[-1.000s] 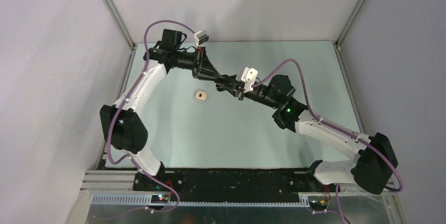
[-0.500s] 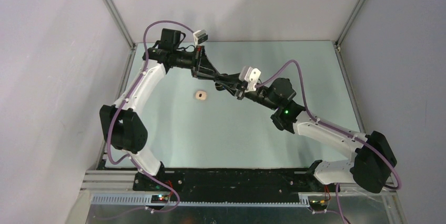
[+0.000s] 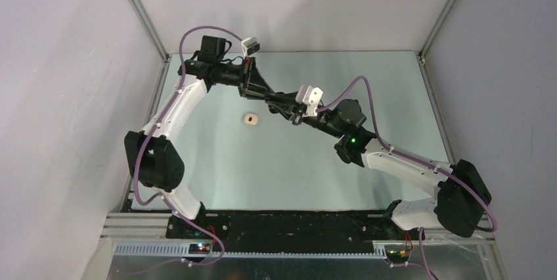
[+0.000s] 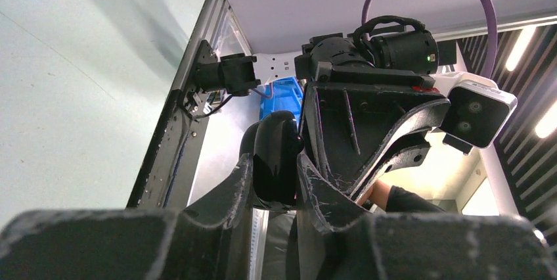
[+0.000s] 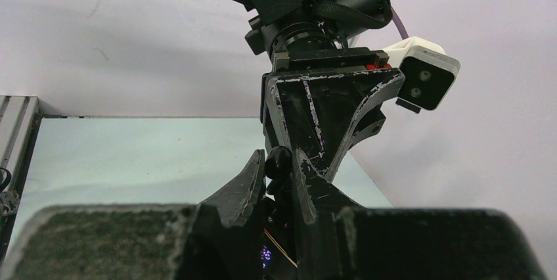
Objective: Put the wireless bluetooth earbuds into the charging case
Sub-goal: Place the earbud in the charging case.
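While the left tool (image 4: 274,167) clamped a black case (image 4: 276,142), the right tool (image 5: 278,156) pinched, seemingly, a black earbud (image 5: 278,169) beside it.

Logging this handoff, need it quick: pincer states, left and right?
Left pincer: shut on the glossy black case.
Right pincer: shut on a small black piece, likely an earbud.

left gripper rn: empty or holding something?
Holding. In the left wrist view the left gripper is shut on a glossy black rounded case, pinched between both fingers.
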Controlling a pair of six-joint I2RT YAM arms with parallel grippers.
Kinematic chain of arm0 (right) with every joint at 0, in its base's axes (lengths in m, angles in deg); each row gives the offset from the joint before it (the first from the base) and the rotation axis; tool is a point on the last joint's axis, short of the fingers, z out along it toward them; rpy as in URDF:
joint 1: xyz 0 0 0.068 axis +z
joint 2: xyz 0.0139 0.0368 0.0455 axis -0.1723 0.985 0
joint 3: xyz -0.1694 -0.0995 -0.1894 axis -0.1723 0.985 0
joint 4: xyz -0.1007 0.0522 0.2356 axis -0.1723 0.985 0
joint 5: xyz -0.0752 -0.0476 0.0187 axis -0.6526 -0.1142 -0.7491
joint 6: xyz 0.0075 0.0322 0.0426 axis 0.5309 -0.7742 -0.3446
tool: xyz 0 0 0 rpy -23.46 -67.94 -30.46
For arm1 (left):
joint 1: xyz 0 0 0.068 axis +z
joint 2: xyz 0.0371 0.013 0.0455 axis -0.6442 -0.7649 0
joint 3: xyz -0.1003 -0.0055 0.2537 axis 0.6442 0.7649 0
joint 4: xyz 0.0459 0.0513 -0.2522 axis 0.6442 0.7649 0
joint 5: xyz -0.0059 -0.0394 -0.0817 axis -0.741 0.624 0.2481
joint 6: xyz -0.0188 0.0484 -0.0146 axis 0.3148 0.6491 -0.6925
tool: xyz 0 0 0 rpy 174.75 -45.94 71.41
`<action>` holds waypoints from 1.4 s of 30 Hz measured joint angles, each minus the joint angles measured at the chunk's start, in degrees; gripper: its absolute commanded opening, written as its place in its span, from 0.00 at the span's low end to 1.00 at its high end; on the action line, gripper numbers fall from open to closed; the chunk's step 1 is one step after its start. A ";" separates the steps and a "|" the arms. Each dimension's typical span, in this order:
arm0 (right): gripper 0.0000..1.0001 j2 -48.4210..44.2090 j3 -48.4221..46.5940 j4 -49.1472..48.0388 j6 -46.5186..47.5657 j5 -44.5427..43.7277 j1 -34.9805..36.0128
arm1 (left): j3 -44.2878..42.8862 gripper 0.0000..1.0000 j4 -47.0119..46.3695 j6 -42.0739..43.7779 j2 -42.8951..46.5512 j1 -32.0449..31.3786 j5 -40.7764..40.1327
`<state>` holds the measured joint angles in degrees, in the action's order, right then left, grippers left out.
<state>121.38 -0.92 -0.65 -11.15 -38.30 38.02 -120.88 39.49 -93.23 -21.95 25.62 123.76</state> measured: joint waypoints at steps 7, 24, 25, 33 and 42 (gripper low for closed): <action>0.00 -0.37 0.00 0.63 0.68 -0.02 0.02 | 0.00 0.00 -0.31 -0.11 0.00 0.02 0.33; 0.00 -2.97 0.94 3.19 1.73 -1.25 0.00 | 0.00 0.00 -0.39 -0.09 0.00 0.11 1.25; 0.00 -2.97 0.94 3.19 1.73 -1.20 0.00 | 0.00 0.00 -0.39 -0.11 0.00 0.11 1.25; 0.00 -2.97 0.94 3.13 1.49 -0.79 0.00 | 0.00 0.00 -0.39 -0.11 0.00 0.09 1.38; 0.00 -2.97 0.94 3.17 0.35 1.51 0.00 | 0.02 0.00 -0.39 -0.13 0.00 0.09 1.88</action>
<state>118.40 0.02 2.52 -10.80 -36.79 38.02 -120.86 39.10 -93.36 -21.95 25.71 125.64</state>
